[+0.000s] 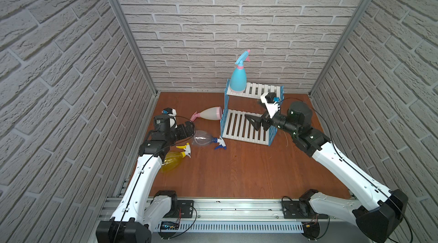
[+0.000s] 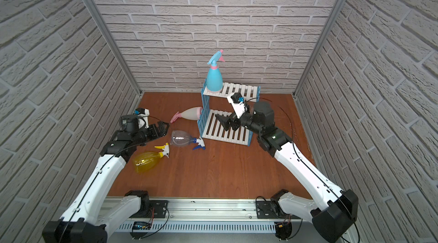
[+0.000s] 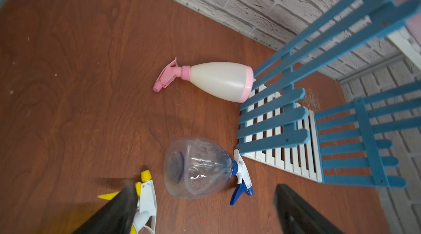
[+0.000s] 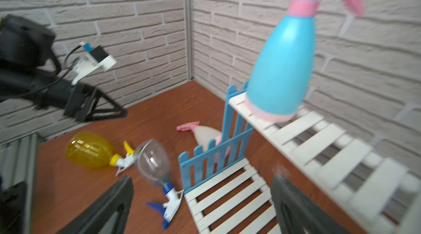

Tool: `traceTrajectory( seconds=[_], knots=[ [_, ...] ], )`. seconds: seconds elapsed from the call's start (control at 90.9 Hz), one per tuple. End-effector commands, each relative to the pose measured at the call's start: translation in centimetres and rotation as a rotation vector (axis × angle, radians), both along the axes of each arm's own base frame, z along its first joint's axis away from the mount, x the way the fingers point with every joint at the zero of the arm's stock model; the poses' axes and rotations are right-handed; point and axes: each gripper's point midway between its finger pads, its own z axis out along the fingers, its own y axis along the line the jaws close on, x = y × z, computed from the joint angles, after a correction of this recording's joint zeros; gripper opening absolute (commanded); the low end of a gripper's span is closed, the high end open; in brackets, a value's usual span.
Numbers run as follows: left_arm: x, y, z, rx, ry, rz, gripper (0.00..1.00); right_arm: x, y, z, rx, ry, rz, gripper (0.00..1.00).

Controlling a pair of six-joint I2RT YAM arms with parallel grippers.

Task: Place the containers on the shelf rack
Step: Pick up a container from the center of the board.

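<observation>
Top views: we see the light-blue bottle (image 1: 238,80) upright on the shelf rack's (image 1: 258,90) upper tier. The cream-pink bottle (image 1: 211,114), clear bottle (image 1: 202,138) and yellow bottle (image 1: 170,161) lie beside the rack. Our right gripper (image 1: 252,122) gapes empty over the rack's lower tier, and our left gripper (image 1: 190,129) gapes empty beside the rack.

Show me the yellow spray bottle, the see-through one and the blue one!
yellow spray bottle (image 2: 145,164): in a top view, on its round body.
clear spray bottle (image 3: 196,169): left wrist view, on its belly.
light-blue spray bottle (image 1: 238,80): in a top view, on its cone body.
</observation>
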Motion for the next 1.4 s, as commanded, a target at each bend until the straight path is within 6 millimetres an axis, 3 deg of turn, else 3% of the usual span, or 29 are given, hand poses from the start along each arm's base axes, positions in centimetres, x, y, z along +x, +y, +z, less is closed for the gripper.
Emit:
traceTrajectory(
  seconds=[0.0, 0.088, 0.297, 0.506, 0.913, 1.386],
  knots=[
    [1.4, -0.6, 0.1, -0.144, -0.012, -0.003, 0.98, -2.2, 1.2, -6.8, -0.091, 0.126, 0.001, 0.93],
    [2.1, -0.2, -1.2, -0.146, 0.021, 0.017, 0.98, -3.0, 2.0, -11.2, -0.11, 0.181, -0.016, 0.86],
    [3.9, 0.4, -3.7, -0.18, 0.033, 0.08, 0.98, -2.2, 4.9, -19.5, -0.105, 0.27, -0.059, 0.72],
    [4.3, 0.1, -4.9, -0.192, 0.055, 0.082, 0.98, -1.2, 7.9, -24.2, -0.151, 0.308, -0.037, 0.64],
    [3.7, -0.3, -5.9, -0.184, 0.08, 0.058, 0.98, 0.7, 10.4, -29.6, -0.232, 0.355, -0.047, 0.53],
    [3.4, -0.4, -6.5, -0.181, 0.09, 0.053, 0.98, 1.2, 10.3, -31.4, -0.299, 0.335, -0.102, 0.33]
  ],
)
